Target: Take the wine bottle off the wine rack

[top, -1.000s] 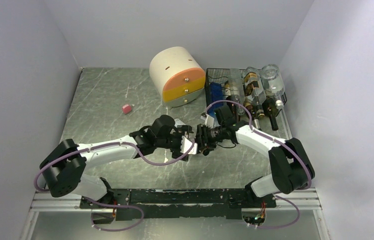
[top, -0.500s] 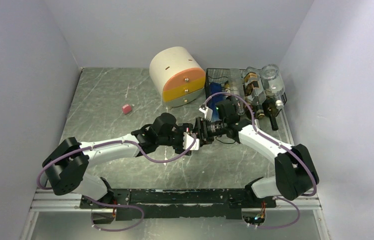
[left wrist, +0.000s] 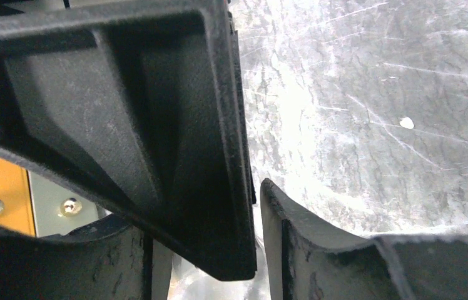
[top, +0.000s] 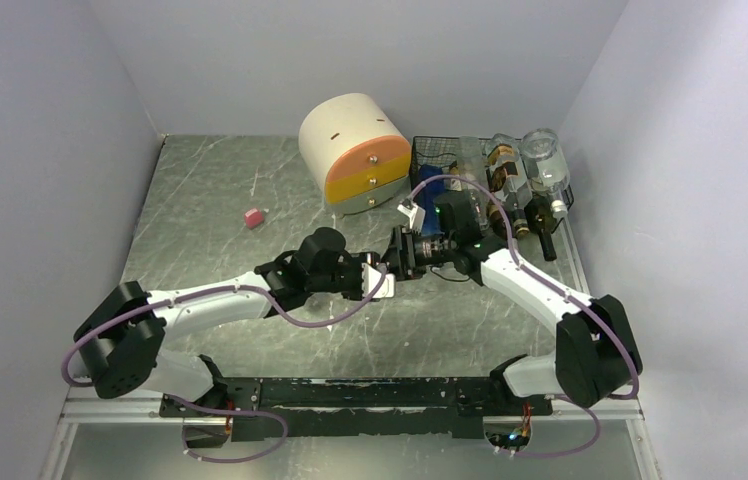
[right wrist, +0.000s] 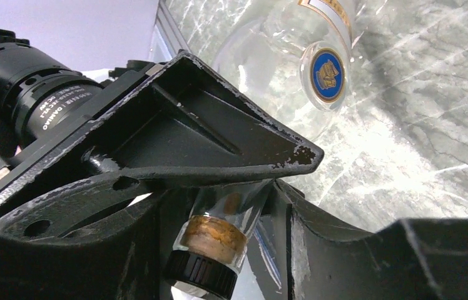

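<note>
A clear wine bottle [right wrist: 263, 53] with a blue-and-gold emblem lies out over the table in the right wrist view. Its corked, black-capped neck [right wrist: 214, 240] sits between the fingers of my right gripper [right wrist: 291, 170], which is opening around it. In the top view my right gripper [top: 402, 257] and left gripper [top: 378, 278] meet mid-table, and the bottle is hard to make out between them. In the left wrist view my left gripper [left wrist: 256, 219] is about half open, with clear glass between its fingers; I cannot tell whether it holds the glass firmly. The black wire wine rack [top: 428, 158] stands at the back right.
Several other bottles [top: 542, 165] lie on the rack, their necks pointing toward the arms. The cream-and-orange round drawer unit [top: 355, 150] stands just left of the rack. A small pink object [top: 253, 217] lies on the table at the left.
The spot where the two grippers meet has shifted a little toward the back of the table. The right wrist has swung closer to the rack, and the left arm has hardly moved.
</note>
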`<state>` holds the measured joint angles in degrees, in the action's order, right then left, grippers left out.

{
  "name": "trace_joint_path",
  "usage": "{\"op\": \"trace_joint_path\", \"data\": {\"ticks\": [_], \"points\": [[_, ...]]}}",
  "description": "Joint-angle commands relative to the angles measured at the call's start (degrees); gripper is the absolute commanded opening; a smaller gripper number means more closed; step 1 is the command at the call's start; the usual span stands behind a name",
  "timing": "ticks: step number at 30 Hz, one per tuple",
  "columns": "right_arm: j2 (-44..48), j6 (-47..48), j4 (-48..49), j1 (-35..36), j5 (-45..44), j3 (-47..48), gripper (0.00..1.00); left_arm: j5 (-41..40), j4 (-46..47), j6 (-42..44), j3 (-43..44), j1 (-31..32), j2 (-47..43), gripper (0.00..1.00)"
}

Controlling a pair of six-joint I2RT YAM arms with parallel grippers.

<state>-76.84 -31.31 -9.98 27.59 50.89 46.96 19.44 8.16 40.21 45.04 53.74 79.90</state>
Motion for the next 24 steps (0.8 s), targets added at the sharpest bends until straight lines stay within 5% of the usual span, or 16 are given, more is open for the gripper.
{"op": "trace_joint_path", "data": {"ticks": [1,6,10,15,24], "points": [[2.8,-0.4,3.1,0.4,3.5,3.4,0.56,-0.9,0.7,0.7,-0.5,0.2,-1.7,0.31],[5.8,3.3,-5.5,0.4,-8.2,7.8,0.76,-3.5,1.3,0.8,-1.3,0.2,-3.9,0.08],[10.1,6.0,-11.5,-0.7,-20.5,11.0,0.98,-6.3,3.0,-0.1,-2.6,0.2,-6.4,0.07],[13.4,9.4,-19.3,-6.0,-33.2,15.5,1.0,-9.0,5.3,-2.3,-4.3,0.1,-9.8,0.07],[19.0,12.1,-21.6,-12.0,-35.9,15.3,1.0,-18.4,15.5,-13.3,-6.7,-4.9,-17.4,0.07]]}}
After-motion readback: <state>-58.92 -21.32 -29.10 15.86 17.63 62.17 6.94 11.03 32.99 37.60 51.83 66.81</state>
